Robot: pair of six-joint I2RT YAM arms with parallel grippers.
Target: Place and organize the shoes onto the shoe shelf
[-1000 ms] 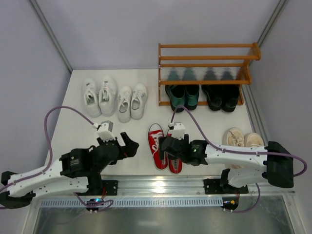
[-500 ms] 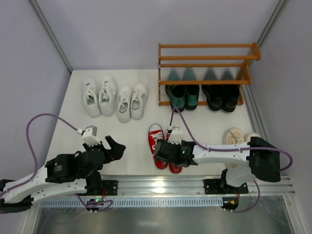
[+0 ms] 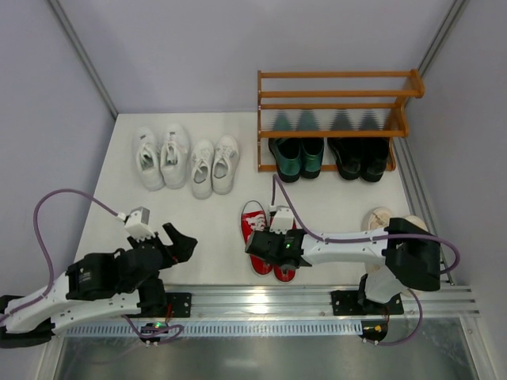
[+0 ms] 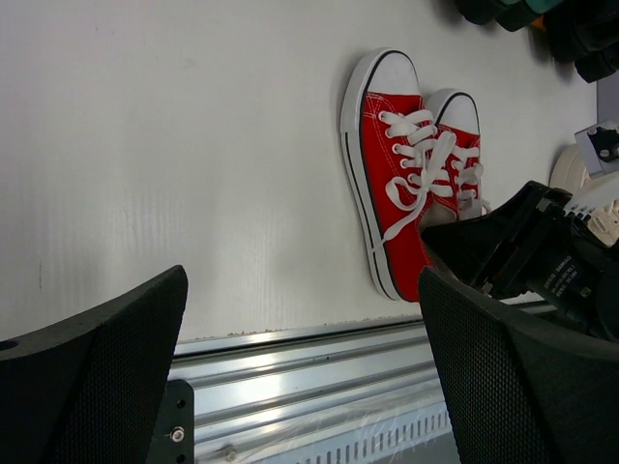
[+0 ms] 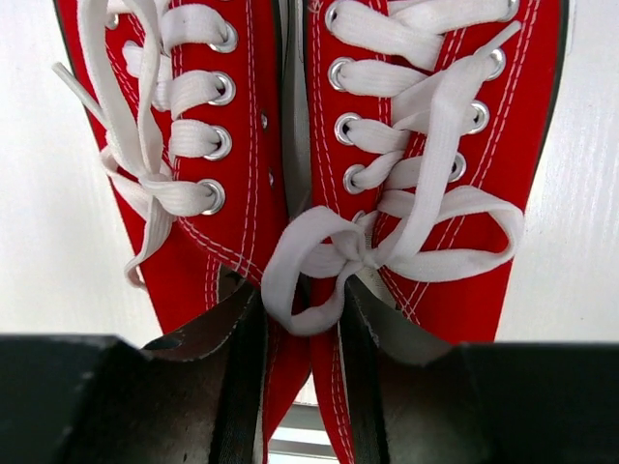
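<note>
1. Jaws of the right gripper [image 5: 295,333] are standing narrow, one finger [image 5: 240,406] dipping into each collar of the red sneakers [image 5: 426,126]. The two adjoining inner walls are being pinched between them, a grip that looks meant to carry both shoes as one pair.
2. Those sneakers are lying side by side on the table [image 3: 206,214] near its front edge, toes pointing toward the rack, not yet shelved.
3. At the far right corner the shoe shelf [image 3: 337,93] is standing with green loafers [image 3: 295,154] and black loafers [image 3: 360,157] filling its lowest level. By my judgement, the red pair is therefore heading for a higher tier.
4. Off to the left, the left gripper [image 3: 179,237] is gaping fully and holding nothing, hanging well above the table, probably parked there to leave the right arm room.
5. Two white sneaker pairs [image 3: 186,158] at far left and cream shoes [image 3: 380,220] beside the right arm are waiting on the table.
</note>
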